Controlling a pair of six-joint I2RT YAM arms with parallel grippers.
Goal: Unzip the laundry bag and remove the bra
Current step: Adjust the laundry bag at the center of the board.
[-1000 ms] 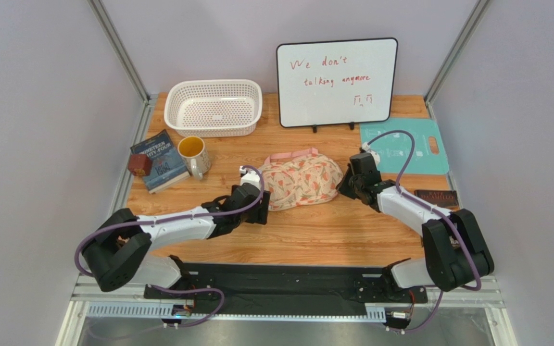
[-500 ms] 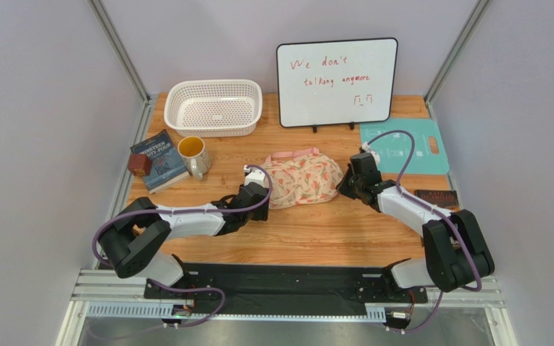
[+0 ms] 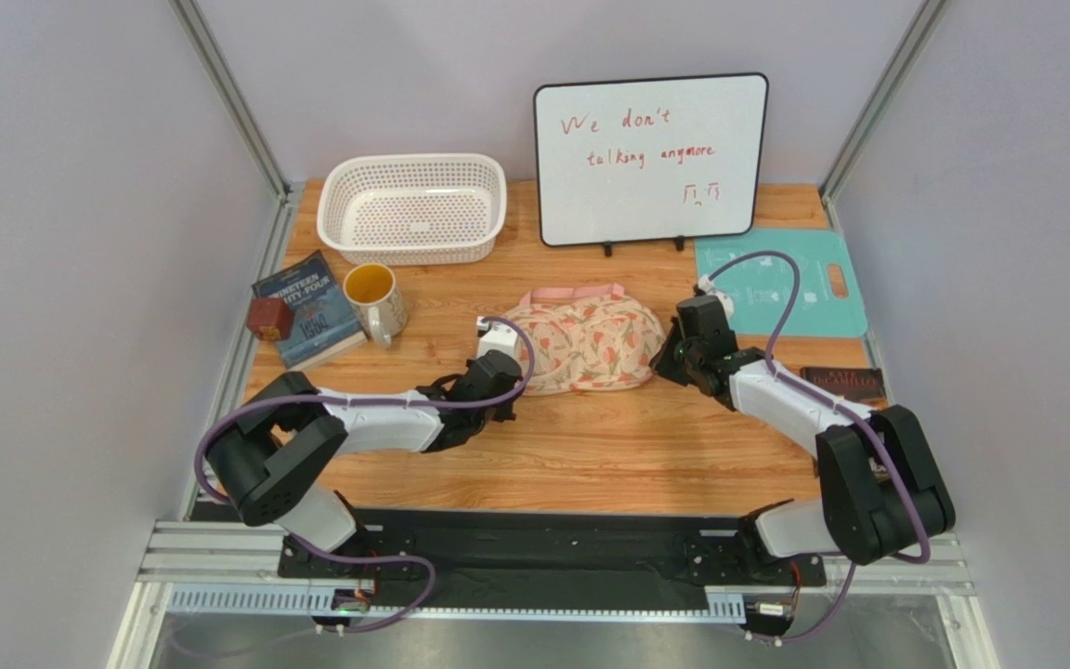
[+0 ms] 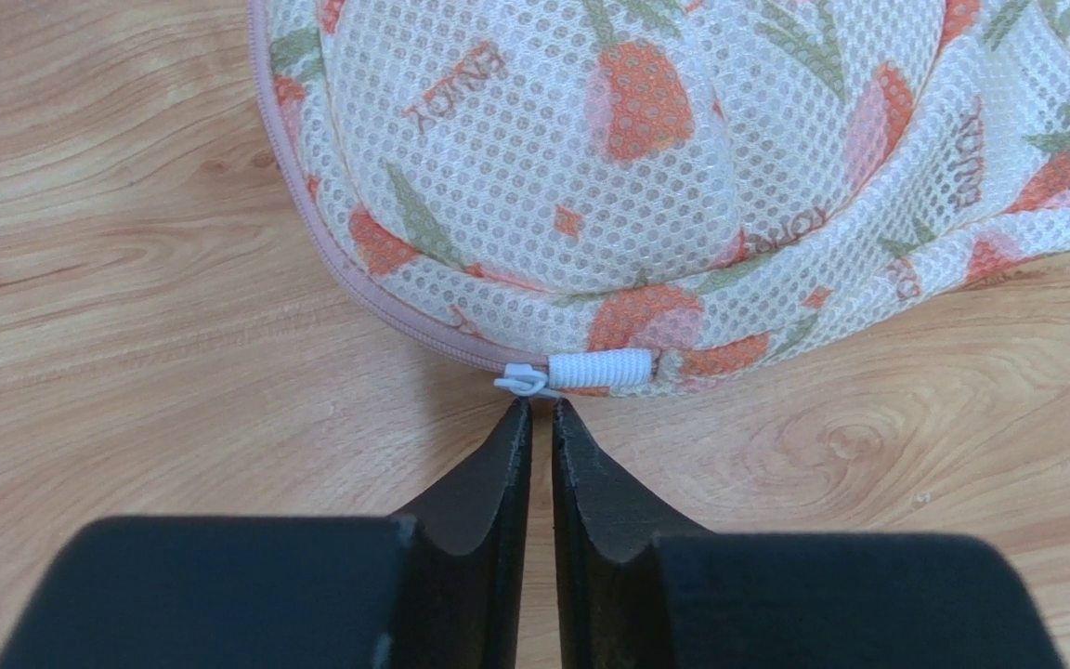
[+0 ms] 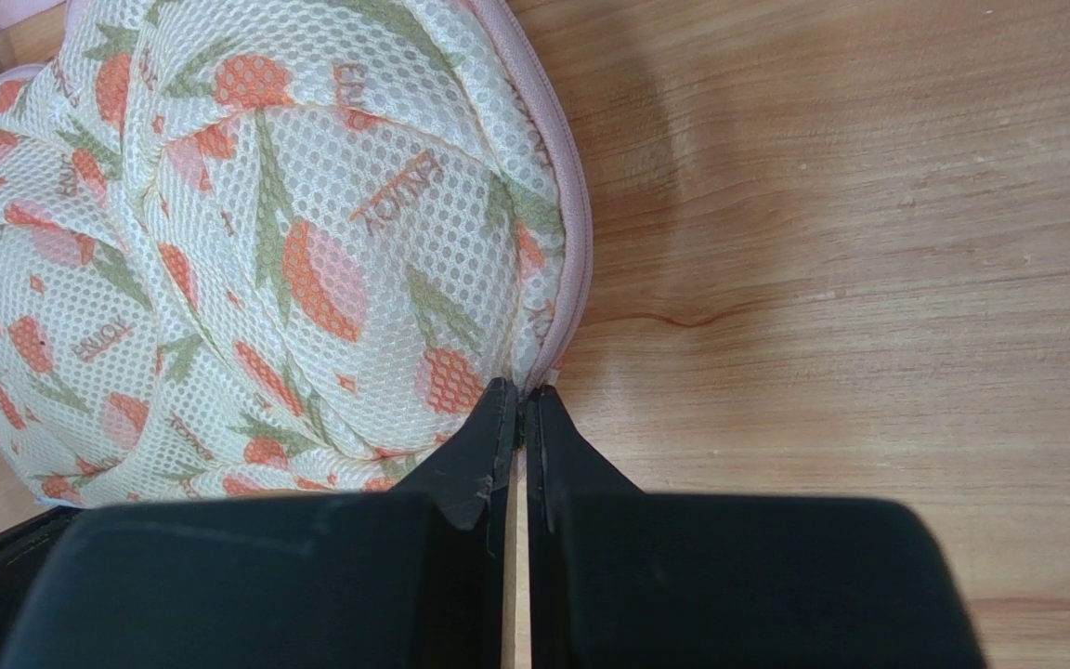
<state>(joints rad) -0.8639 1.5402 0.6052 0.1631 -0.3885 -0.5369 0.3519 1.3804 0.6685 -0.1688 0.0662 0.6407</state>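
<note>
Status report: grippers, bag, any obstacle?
Left gripper nearly shut at zipper pull, grip unclear. Right gripper shut on laundry bag. Bag zipped, bra unseen. Nothing blocking.

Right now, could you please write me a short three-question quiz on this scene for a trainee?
1. True or false: the bra lies out in the open beside the laundry bag.
2. What sits just ahead of the left fingers? A) white zipper pull B) mug handle C) basket rim
3. What colour is the zipper trim that the right fingers touch?
Key: 1 false; 2 A; 3 pink.
</note>
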